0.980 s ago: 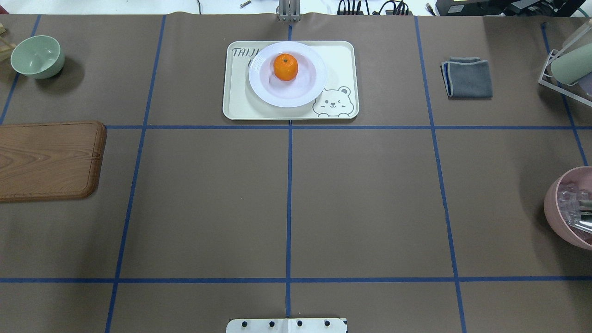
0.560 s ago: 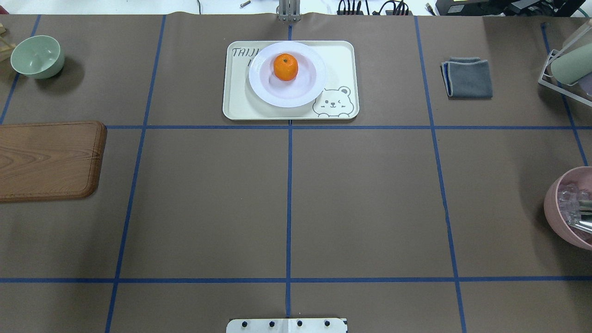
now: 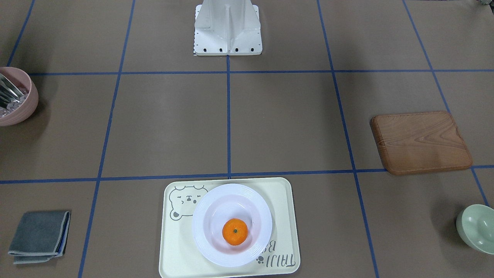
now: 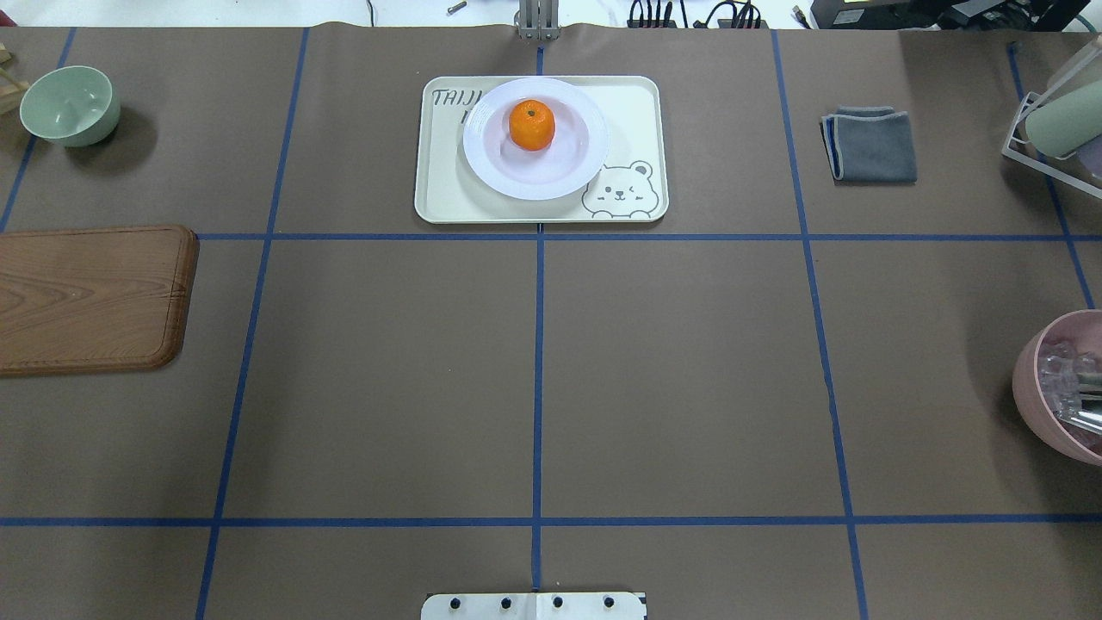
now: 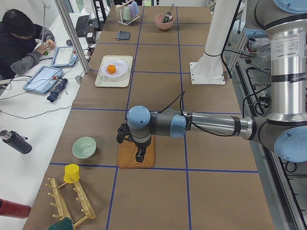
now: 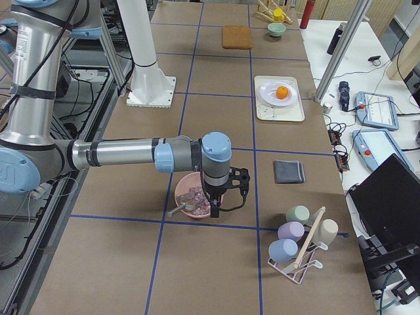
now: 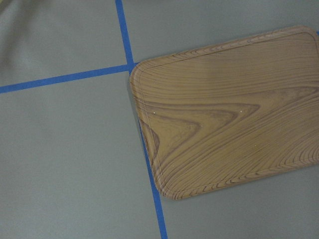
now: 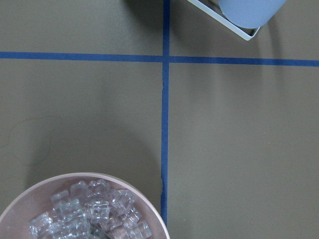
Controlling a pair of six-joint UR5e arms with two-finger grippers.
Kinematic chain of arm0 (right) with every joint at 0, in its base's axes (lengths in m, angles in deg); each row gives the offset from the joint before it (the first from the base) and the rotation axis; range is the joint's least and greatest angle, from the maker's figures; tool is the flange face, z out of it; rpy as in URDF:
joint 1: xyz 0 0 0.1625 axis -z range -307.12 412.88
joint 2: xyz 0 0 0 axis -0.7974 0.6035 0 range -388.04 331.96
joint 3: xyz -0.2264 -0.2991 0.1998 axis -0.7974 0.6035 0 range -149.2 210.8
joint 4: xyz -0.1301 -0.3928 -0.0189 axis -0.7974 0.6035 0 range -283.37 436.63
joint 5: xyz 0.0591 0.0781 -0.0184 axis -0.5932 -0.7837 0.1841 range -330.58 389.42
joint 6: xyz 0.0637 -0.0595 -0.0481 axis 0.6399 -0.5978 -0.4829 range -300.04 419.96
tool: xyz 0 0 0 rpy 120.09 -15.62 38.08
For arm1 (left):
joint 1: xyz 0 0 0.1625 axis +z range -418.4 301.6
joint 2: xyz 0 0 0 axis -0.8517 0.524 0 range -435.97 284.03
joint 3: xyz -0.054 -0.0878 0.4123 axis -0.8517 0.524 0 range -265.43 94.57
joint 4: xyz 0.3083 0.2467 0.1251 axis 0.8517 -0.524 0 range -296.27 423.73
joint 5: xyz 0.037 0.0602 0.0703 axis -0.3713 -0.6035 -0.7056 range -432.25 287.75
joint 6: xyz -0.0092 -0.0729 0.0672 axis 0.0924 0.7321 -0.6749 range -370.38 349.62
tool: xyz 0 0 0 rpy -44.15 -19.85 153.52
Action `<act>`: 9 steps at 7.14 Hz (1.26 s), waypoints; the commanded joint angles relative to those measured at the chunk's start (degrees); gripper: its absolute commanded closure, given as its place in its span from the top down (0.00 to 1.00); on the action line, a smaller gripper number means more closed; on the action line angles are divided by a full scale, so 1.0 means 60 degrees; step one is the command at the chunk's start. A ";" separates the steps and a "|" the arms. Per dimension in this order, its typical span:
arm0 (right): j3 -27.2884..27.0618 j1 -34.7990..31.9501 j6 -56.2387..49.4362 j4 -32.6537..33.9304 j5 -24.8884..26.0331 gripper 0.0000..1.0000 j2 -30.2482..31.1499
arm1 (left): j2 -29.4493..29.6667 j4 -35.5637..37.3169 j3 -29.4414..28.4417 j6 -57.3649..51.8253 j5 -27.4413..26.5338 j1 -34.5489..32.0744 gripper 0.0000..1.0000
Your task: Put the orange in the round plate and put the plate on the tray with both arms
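Observation:
The orange sits in the sunken centre of the white round plate. The plate rests on the cream bear tray at the far middle of the table. The front-facing view shows the same: orange, plate, tray. My left gripper hangs over the wooden board, far from the tray. Above the pink bowl hovers my right gripper. Both show only in the side views, and both are open.
A brown wooden board and a pale green bowl lie at the left. At the right are a folded grey cloth, a pink bowl of clear cubes and a cup rack. A person sits beyond the table.

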 commanded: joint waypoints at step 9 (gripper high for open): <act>-0.0018 0.0000 0.0003 -0.0189 -0.0009 1.00 0.0014 | -0.0031 0.0217 0.0032 -0.0207 -0.0048 -0.0093 0.99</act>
